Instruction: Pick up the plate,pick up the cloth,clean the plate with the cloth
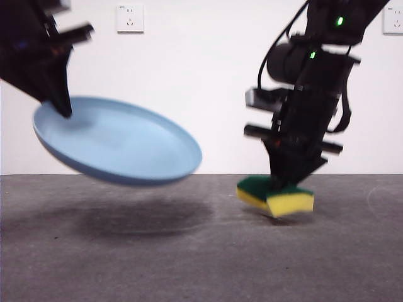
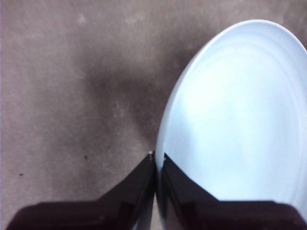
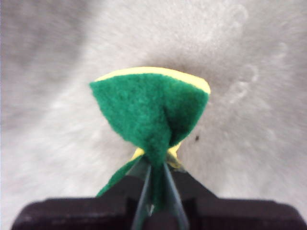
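The light blue plate (image 1: 119,141) hangs tilted above the grey table at the left of the front view. My left gripper (image 1: 62,108) is shut on its rim at the far left edge; in the left wrist view the left gripper (image 2: 157,160) pinches the rim of the plate (image 2: 240,124). The cloth, a yellow sponge with a green top (image 1: 277,195), is lifted a little off the table at the right. My right gripper (image 1: 284,182) is shut on it from above; in the right wrist view the right gripper (image 3: 156,168) squeezes the cloth (image 3: 151,108) so that it folds.
The grey table (image 1: 201,251) lies under both things, with the plate's shadow (image 1: 145,217) on it. A white wall with a socket (image 1: 130,17) stands behind. A gap lies between the plate and the sponge.
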Robot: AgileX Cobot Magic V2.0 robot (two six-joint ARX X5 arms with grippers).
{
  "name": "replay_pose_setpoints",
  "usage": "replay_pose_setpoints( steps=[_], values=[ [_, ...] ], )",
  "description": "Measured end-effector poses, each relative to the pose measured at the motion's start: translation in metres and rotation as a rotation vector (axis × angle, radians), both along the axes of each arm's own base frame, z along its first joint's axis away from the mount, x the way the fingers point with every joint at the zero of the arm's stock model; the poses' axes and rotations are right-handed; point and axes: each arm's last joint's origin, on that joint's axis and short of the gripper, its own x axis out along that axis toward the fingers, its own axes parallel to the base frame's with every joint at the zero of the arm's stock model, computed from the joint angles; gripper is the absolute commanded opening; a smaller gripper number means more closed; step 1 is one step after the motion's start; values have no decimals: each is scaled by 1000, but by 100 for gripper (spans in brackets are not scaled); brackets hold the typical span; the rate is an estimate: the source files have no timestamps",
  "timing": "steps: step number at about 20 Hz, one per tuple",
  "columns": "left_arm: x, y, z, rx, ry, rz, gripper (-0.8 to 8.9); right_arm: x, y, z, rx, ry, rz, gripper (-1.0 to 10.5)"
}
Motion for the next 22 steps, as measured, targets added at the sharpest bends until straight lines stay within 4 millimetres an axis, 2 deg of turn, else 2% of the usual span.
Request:
replay_pose_setpoints(
  steps=[3,6,9,12,15,19,22],
  values=[
    [17,-9,-25,17,69,-6,-9,-12,-1,32,35,-66,3,-16],
    [29,-25,-52,9,136,-43,-9,-24,9,48,67,-102,23,-16],
    [35,-44,-65,-84,165,-112,-9,-36,33,49,81,-107,87,-16],
    [33,-60,-63,-143,137,-154,-9,-46,60,53,134,-175,159,-17],
    [34,-65,-61,-200,130,-163,-9,-56,82,51,163,-186,205,-17],
    [38,-66,-57,-263,99,-152,-9,-65,96,30,111,-92,243,-16],
    [39,-65,-58,-275,103,-144,-9,-74,93,21,15,-4,257,-16]
  ],
)
